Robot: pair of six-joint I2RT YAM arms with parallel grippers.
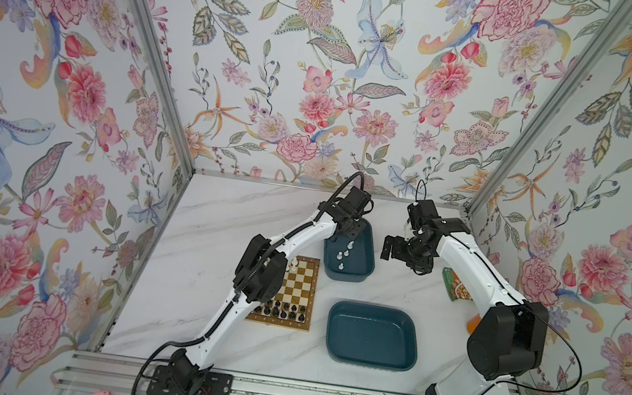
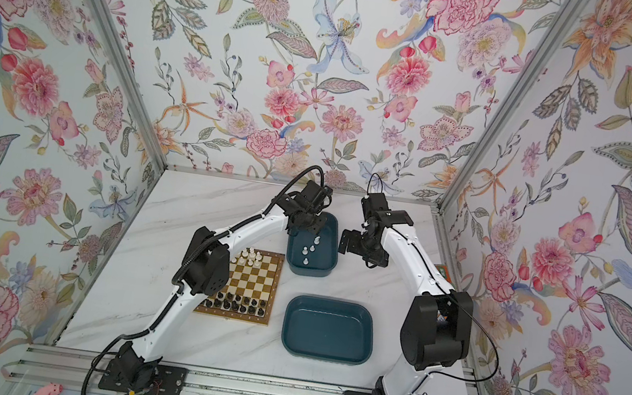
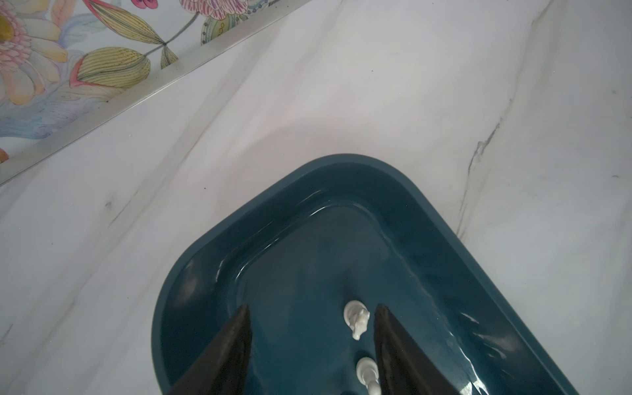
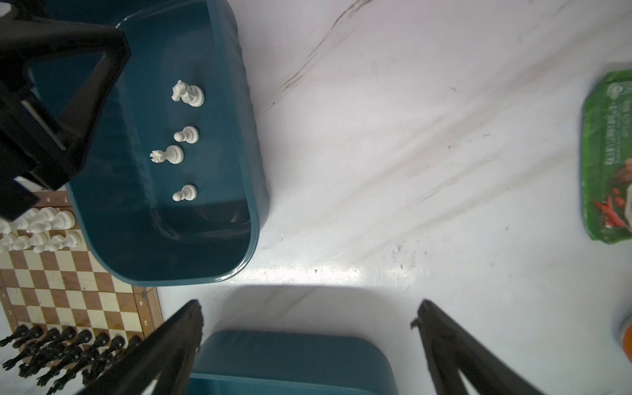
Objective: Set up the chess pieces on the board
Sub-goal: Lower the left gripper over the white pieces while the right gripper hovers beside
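White knight [image 3: 357, 318] is below the left gripper [image 3: 312, 307] inside the teal tub [image 3: 345, 159]; jaws parted, not yet clamped. The right gripper [image 4: 309, 304] is spread wide, empty. Pick-up is judged in hand: closure, then lift to the board [image 2: 252, 282], is required.

- Board [image 2: 252, 278] on table [image 2: 176, 221], left of both tubs.
- Far tub [image 2: 310, 272] behind near tub [image 2: 325, 330], just beside board's far right corner.
- Four loose pieces [image 4: 186, 134] in far tub.
- Near-row set [image 2: 235, 305] and far-row set [image 2: 251, 256] on board.
- Packet [image 4: 605, 154] near table's right edge.
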